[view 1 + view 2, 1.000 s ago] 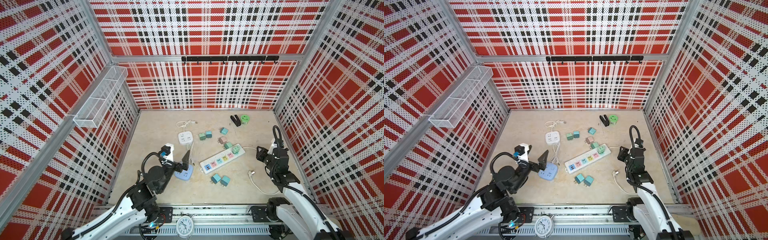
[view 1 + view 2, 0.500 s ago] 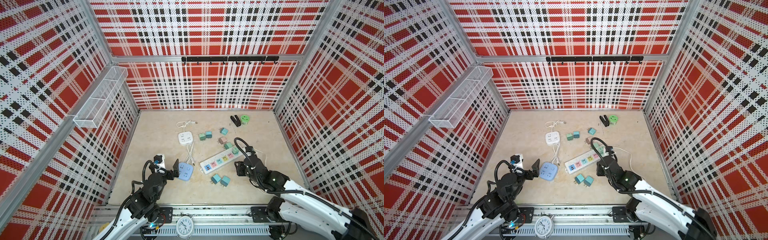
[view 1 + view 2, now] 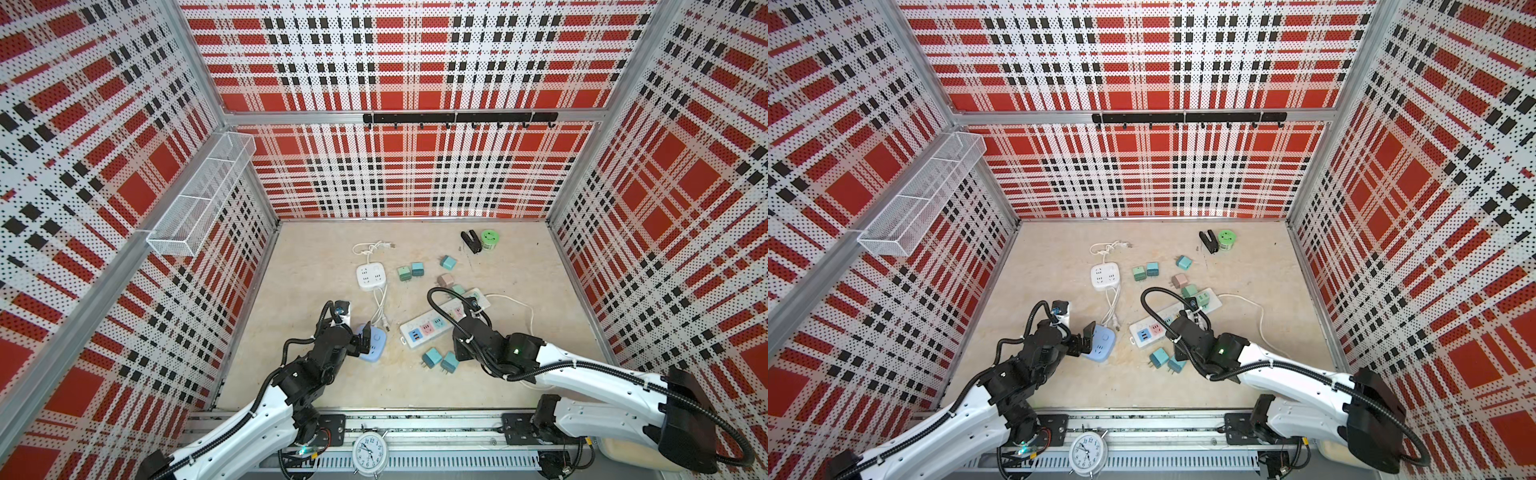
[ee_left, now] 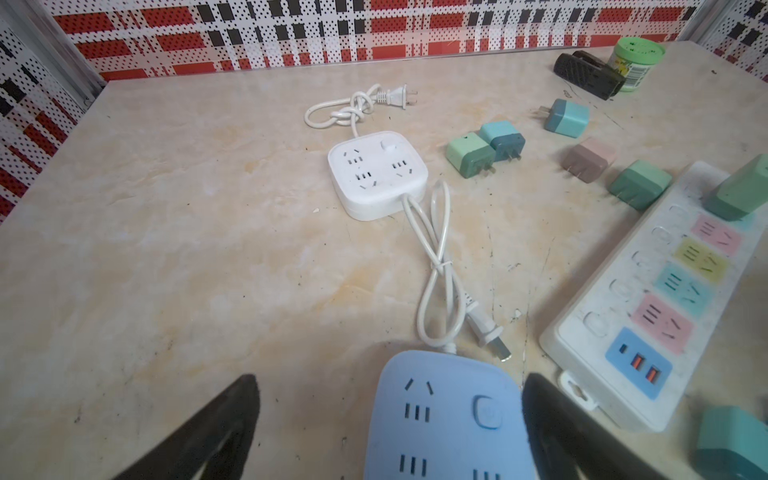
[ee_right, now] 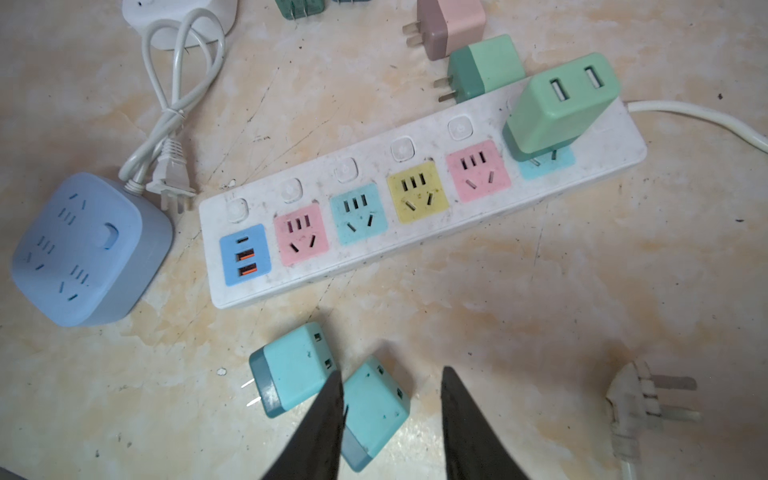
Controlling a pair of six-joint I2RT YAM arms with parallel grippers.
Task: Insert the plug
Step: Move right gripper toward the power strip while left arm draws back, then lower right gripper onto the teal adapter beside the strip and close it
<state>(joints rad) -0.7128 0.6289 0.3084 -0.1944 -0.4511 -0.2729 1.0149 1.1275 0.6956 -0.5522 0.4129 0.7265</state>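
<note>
Teal plug [image 5: 374,409] just beside the power strip [image 5: 415,216]: our R gripper [image 5: 390,370] has swung over it, jaws parting, empty. L gripper [image 4: 388,375] gapes short of blue cube [image 4: 449,419]. Pickup next, we reckon.

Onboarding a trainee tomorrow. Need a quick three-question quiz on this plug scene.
1. True or false: the green charger is plugged into the strip's yellow socket.
2. What lies just beyond the left gripper's open jaws? A) white cube B) blue cube C) strip
3. How many teal chargers lie by the right gripper?
Key: 1 false, it sits in the end socket; 2 B; 3 two.
</note>
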